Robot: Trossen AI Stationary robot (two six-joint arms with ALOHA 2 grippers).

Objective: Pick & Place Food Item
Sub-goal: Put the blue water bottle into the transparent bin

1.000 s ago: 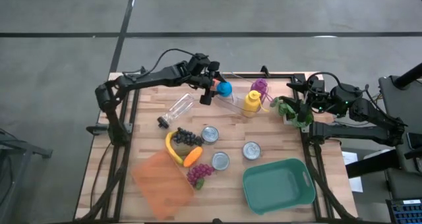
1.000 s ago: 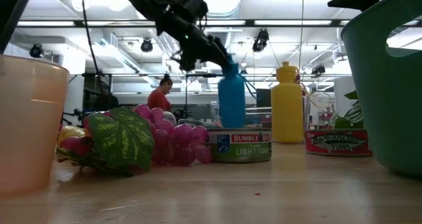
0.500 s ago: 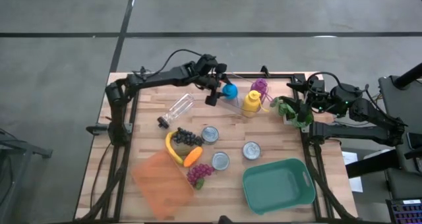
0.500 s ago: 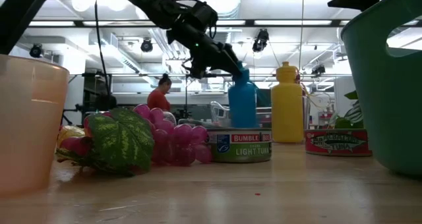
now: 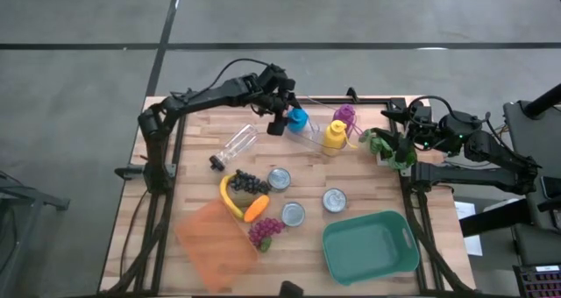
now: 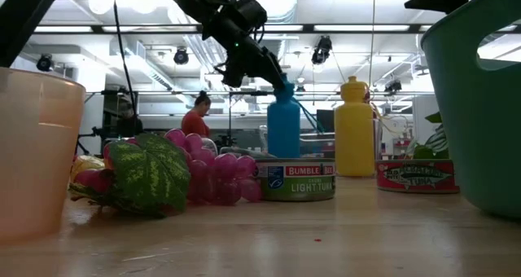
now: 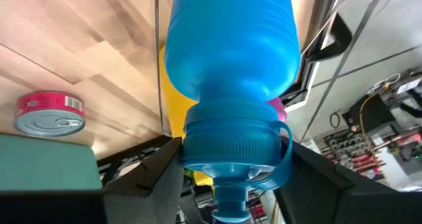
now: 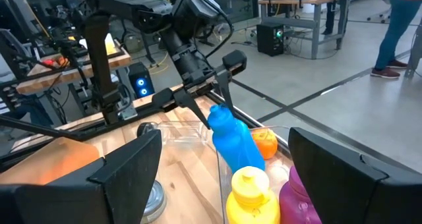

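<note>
A blue squeeze bottle (image 5: pixel 299 119) stands at the table's far side next to a yellow bottle (image 5: pixel 334 137). My left gripper (image 5: pixel 282 116) is shut on its top, which also shows in the low view (image 6: pixel 277 83). The bottle's base is hidden behind a tuna can (image 6: pixel 295 179) in the low view. Toy foods lie mid-table: a banana (image 5: pixel 229 198), dark grapes (image 5: pixel 249 183), a carrot (image 5: pixel 256 209) and red grapes (image 5: pixel 266 232). My right gripper (image 5: pixel 390 140) waits open at the table's right edge, beside a green leafy piece (image 5: pixel 396 155). My left gripper pinches the blue bottle's cap collar (image 7: pixel 231 145) between its two fingers (image 7: pixel 158 178), one on each side of the neck. It comes slanting down from the table's left. The bottle hangs below them, close to upright. Whether its base touches the table I cannot tell.
A clear bottle (image 5: pixel 235 146) lies left of centre. Three cans (image 5: pixel 279 179) (image 5: pixel 333 200) (image 5: pixel 292 214) stand mid-table. An orange container (image 5: pixel 215 238) and a teal bin (image 5: pixel 369 245) sit near the front edge. A purple bottle stands behind the yellow bottle.
My left gripper, still shut on the blue bottle, has carried it a little toward the yellow bottle and then back toward the table's left. The bottle is now about where it was a second ago.
</note>
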